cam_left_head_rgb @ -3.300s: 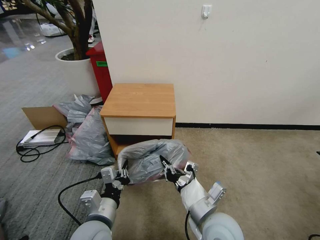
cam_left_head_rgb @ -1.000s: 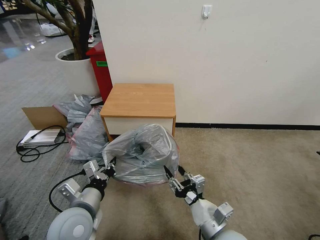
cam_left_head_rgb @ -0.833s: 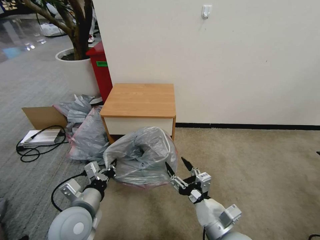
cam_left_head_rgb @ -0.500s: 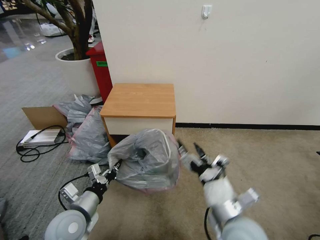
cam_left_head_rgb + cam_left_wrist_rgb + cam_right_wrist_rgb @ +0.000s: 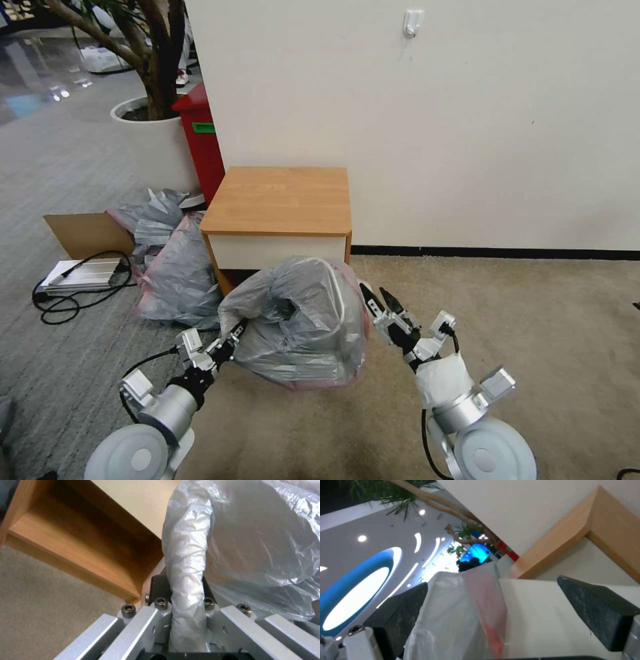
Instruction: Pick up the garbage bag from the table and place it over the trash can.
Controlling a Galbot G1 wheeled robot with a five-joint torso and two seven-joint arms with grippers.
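The left gripper (image 5: 232, 333) is pinching the garbage bag (image 5: 300, 320) at its left side, in front of the table (image 5: 280, 200). In the left wrist view its fingers are closing on a twisted fold of the grey plastic (image 5: 186, 580), which is passing straight between them, so this gripper is holding the bag. The right gripper (image 5: 377, 300) is standing just at the right side of the bag, near its pink-red rim. Its two black fingers are spreading apart, and in the right wrist view the rim strip (image 5: 486, 600) is lying between the fingers (image 5: 596, 610), but they are not pressing on it.

The garbage bag is hanging above the beige carpet directly in front of the table, puffed up and bulging, with a dark hollow in its top. It is covering whatever is standing under it; the trash can itself I cannot make out. The top of the table is bare, and the white drawer front is showing just behind the bag.

At the left of the table, more grey plastic bags (image 5: 177, 273) are lying in a heap on the grey floor, beside a cardboard box (image 5: 87, 233) and a black cable (image 5: 67, 300). Behind them a red bin (image 5: 200, 140) is standing against the wall, next to a white planter (image 5: 153, 147) with a tree.
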